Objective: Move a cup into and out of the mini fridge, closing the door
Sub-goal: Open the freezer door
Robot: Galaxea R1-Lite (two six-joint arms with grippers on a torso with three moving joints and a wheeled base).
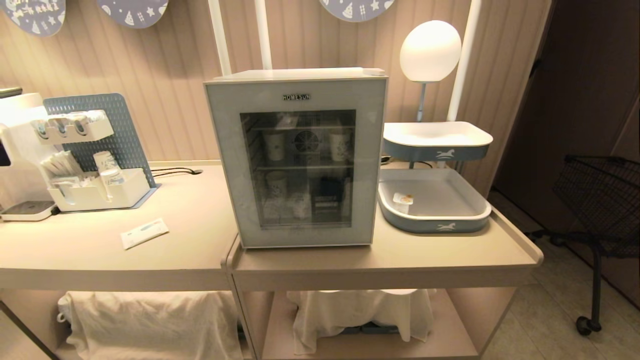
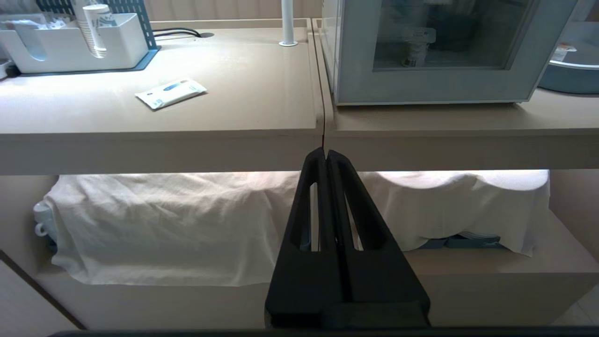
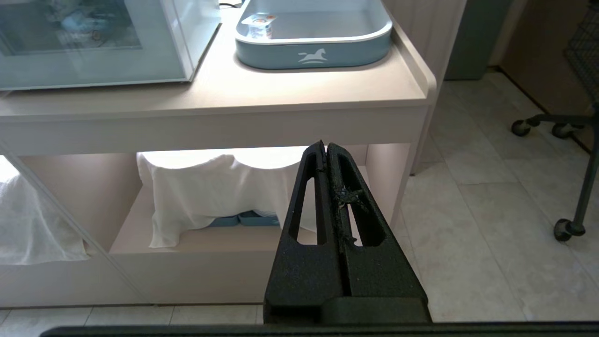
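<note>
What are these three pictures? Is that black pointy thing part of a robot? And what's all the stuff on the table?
Yes! The top picture comes from a camera on the robot's head, looking at a mini fridge on a counter. Its glass door is shut, with paper cups inside. The other two pictures come from cameras on the robot's wrists. The black pointy shapes are its hands: the left gripper and the right gripper. Both are pinched shut, hold nothing, and sit low in front of the counter. Beside the fridge is a blue tray with one small cup in it. On the other side lie a flat white packet and a white organizer holding cups.
</note>
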